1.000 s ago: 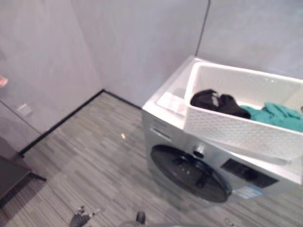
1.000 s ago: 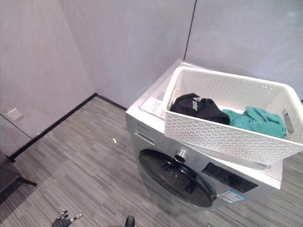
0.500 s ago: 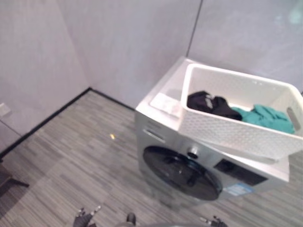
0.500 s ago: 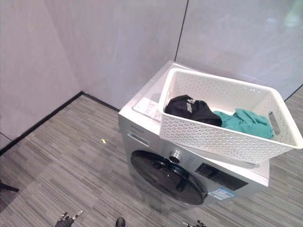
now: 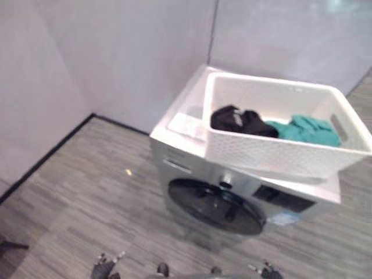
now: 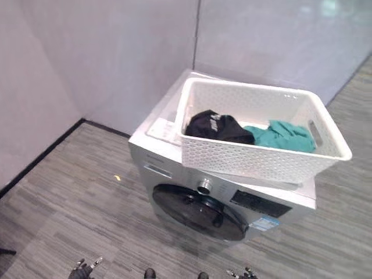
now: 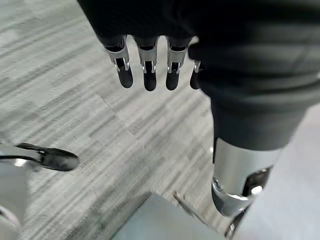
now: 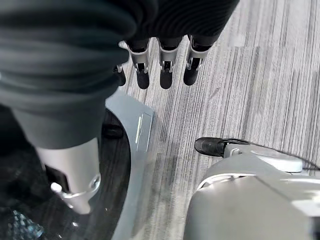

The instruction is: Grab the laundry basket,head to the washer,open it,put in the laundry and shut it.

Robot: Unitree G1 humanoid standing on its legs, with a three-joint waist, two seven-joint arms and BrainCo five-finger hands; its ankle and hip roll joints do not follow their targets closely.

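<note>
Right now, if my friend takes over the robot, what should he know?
Left robot hand: open, holding nothing, hanging over the floor.
Right robot hand: open, holding nothing, also hanging low.
Basket: on top of the washer, with a black garment and a teal garment inside.
Washer door: shut.
Done: the basket is at the washer.
Left: open the door, put both garments in, shut it.
</note>
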